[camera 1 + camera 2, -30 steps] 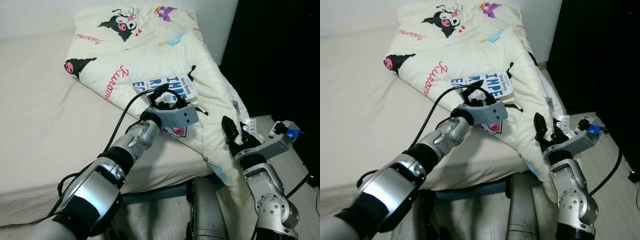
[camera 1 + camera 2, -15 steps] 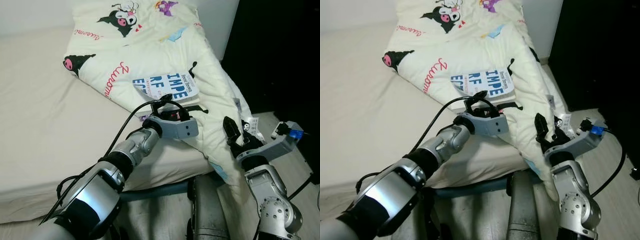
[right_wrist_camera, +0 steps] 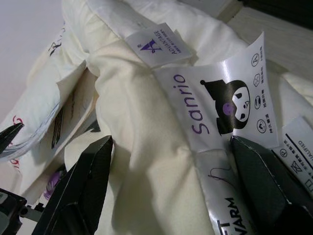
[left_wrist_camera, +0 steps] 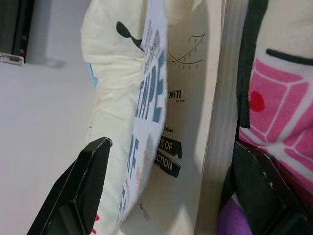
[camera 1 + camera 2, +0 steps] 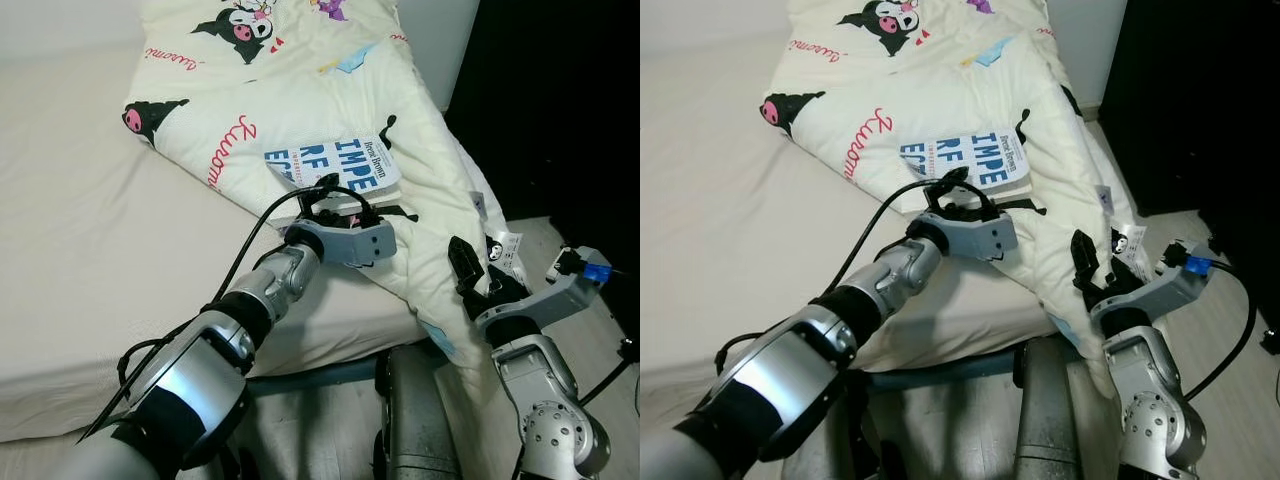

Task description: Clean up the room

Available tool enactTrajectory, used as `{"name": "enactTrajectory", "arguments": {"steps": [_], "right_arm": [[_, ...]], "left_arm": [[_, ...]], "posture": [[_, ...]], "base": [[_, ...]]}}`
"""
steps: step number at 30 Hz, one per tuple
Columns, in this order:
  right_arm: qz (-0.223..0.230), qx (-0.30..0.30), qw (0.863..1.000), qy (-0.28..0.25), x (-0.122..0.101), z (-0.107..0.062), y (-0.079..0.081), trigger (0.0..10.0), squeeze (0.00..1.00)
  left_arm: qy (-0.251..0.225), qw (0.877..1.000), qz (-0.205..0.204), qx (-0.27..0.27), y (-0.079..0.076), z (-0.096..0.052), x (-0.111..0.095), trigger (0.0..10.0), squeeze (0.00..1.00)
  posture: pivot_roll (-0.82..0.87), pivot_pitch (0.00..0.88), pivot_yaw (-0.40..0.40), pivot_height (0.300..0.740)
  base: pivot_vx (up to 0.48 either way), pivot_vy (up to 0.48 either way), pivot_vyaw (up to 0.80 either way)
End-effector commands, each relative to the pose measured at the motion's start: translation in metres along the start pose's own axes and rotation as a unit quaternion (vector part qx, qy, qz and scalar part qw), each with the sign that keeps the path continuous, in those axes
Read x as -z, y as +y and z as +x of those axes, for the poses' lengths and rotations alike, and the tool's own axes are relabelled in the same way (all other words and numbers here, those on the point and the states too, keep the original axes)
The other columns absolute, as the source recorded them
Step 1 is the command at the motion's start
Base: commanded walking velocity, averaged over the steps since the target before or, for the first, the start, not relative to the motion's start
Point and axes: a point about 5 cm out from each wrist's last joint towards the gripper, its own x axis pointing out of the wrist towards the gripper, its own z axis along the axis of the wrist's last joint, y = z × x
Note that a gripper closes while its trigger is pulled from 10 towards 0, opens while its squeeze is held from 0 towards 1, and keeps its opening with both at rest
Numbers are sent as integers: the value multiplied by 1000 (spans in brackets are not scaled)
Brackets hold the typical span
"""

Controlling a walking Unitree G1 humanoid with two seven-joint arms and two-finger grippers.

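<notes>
- A paperback book (image 5: pixel 335 166) with a white cover and large blue lettering is seen lying face up on the cartoon-printed comforter (image 5: pixel 300 90), near the comforter's lower right part, with the edge nearest the robot hidden behind the left wrist housing.
- In the left wrist view the book (image 4: pixel 195 127) is shown edge-on: its page block is placed between the two black fingers, with the front cover lifted slightly off the pages.
- The left gripper (image 4: pixel 171 191) is held wide open at the book's near edge; nothing is gripped yet, and whether either finger touches the book cannot be told.
- The step in hand is judged to be the approach to the book, so that it can be picked up as part of tidying the room.
- For the next move, the jaws would need to be pushed a little further along the book so that cover and pages are taken together, then closed; a loose cover could be left out of the grip if only the pages are caught.
- The right gripper (image 5: pixel 472 275) is held with its jaws spread open beside the comforter's hanging corner, where white care labels (image 3: pixel 225 107) are sewn on; nothing is held in it.
- The comforter is spread over a bed (image 5: pixel 80 230) with a plain cream sheet, beside a dark cabinet (image 5: pixel 560 100).
</notes>
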Motion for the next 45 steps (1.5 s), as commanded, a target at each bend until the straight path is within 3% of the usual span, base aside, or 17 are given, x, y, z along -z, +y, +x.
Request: {"name": "enactTrajectory", "arguments": {"steps": [1,2,3,5,24,25,26,28,29,32,33,34,36,37,39,42,45], "right_arm": [[7,-1,1000,16,7,-3,3,10000,0],[7,-1,1000,16,7,-3,3,10000,0],[7,0,1000,15,6,-4,3,10000,0],[6,1,1000,14,5,-4,2,10000,0],[3,-9,1000,5,0,7,3,10000,0],[2,-12,1000,1,-2,11,4,10000,0],[2,-12,1000,1,-2,11,4,10000,0],[-3,-21,1000,-14,-11,19,5,10000,0],[-3,-21,1000,-14,-11,19,5,10000,0],[11,-41,996,-73,-45,33,6,10000,0],[11,-41,996,-73,-45,33,6,10000,0],[16,-50,994,-93,-56,37,6,10000,0],[16,-50,994,-93,-56,37,6,10000,0],[11,-63,992,-111,-68,40,6,10000,0],[-6,-76,990,-121,-79,46,6,10000,0],[-57,-70,989,-119,-92,62,-2,10000,0],[-82,-36,990,-111,-98,71,-18,10000,0]], "left_arm": [[22,999,30,14,-6,-5,11,10000,0],[22,999,30,14,-6,-5,11,10000,0],[33,998,45,17,-7,-7,18,902,0],[50,997,49,16,-6,-10,27,0,0],[118,989,-52,-73,36,-17,71,0,0],[112,982,-129,-84,43,-18,73,0,0],[112,982,-129,-84,43,-18,73,0,0],[67,935,-340,-70,50,-19,70,0,0],[67,935,-340,-70,50,-19,70,0,0],[-54,792,-607,-45,73,-32,67,0,0],[-54,792,-607,-45,73,-32,67,0,0],[-87,762,-640,-45,81,-40,70,0,0],[-87,762,-640,-45,81,-40,70,0,0],[-109,732,-670,-51,90,-52,77,0,0],[-128,705,-695,-64,100,-69,87,0,0],[-132,690,-705,-101,113,-101,106,0,0],[-119,697,-695,-129,118,-116,117,0,0]], "posture": [[-155,389,100,485],[-155,389,100,485],[-156,388,101,485],[-156,388,103,485],[-145,325,92,485],[-137,296,87,485],[-137,296,87,485],[-129,272,80,485],[-129,272,80,485],[-111,234,62,485],[-111,234,62,485],[-104,228,58,485],[-104,228,58,485],[-95,220,51,485],[-81,208,35,485],[-53,207,9,485],[-31,217,1,485]], "base": [[0,0,0],[0,0,0],[0,0,0],[0,0,0],[0,0,0],[0,0,0],[0,0,0],[0,0,0],[0,0,0],[0,0,0],[0,0,0],[0,0,0],[0,0,0],[0,0,0],[0,0,0],[0,0,0],[0,0,0]]}}
